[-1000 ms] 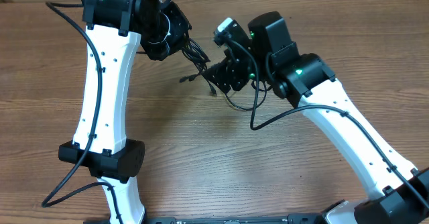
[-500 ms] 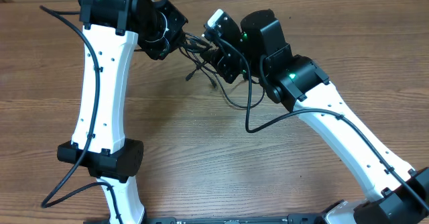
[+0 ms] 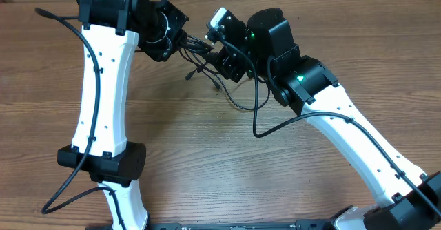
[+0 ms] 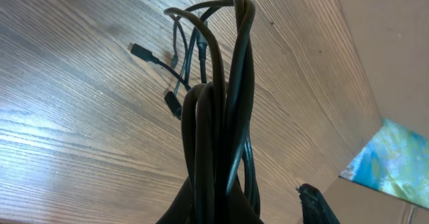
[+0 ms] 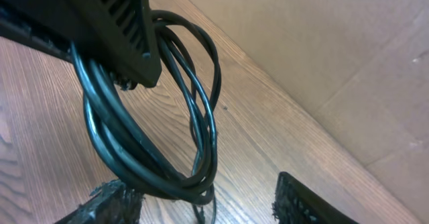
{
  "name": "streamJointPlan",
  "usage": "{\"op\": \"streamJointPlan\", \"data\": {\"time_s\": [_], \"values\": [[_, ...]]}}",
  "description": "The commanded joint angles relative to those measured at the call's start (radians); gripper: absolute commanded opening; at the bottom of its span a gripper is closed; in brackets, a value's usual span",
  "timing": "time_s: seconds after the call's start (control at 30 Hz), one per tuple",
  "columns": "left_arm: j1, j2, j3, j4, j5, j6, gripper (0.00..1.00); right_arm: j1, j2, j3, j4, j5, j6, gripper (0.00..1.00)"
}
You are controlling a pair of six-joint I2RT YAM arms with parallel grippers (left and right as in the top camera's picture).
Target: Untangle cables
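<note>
So the cables [image 4: 221,117] are bunched up near the far edge of the table [image 3: 207,161], a bit left of its middle, and they hang between the two arms rather than lying flat. The left gripper [image 3: 182,43] is clenched on the bundle. In its wrist view the cords come straight up out of the jaws as one thick twisted rope of black strands, fold over at the top and drop back down. A few loose ends fan out from the bundle toward the wood, with small plug tips [image 4: 137,49] on them. From overhead those ends dangle between the grippers, on the near side. The right gripper [image 5: 201,189] sits just beside the left one, facing it, and its jaws stand apart — not squeezing anything. Its wrist view shows a loop of several strands coming down from under the black body of the left gripper and dipping into the gap between its fingers [image 5: 110,200]. The bottom of the loop is right up against the left-hand finger, while the other finger is well clear of it. I can't tell whether the loop actually touches that finger or just passes in front of it. A brown cardboard wall [image 5: 301,49] runs along the far edge behind all this.
</note>
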Motion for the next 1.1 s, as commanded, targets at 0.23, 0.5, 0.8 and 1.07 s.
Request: {"op": "streamJointPlan", "data": {"time_s": [0.23,0.5,0.8,1.07], "values": [[0.005,-0.029,0.015,-0.003,0.039,-0.015,0.04,-0.002,-0.036,0.014,0.019,-0.004,-0.114,0.36],[0.005,-0.029,0.015,-0.003,0.039,-0.033,0.04,-0.002,-0.036,0.014,0.029,-0.048,-0.116,0.24],[0.005,-0.029,0.015,-0.003,0.035,-0.089,0.11,-0.002,-0.036,0.014,0.016,-0.082,-0.111,0.11],[0.005,-0.029,0.015,-0.002,0.035,-0.105,0.33,-0.002,-0.036,0.014,-0.047,-0.115,-0.083,0.04]]}}
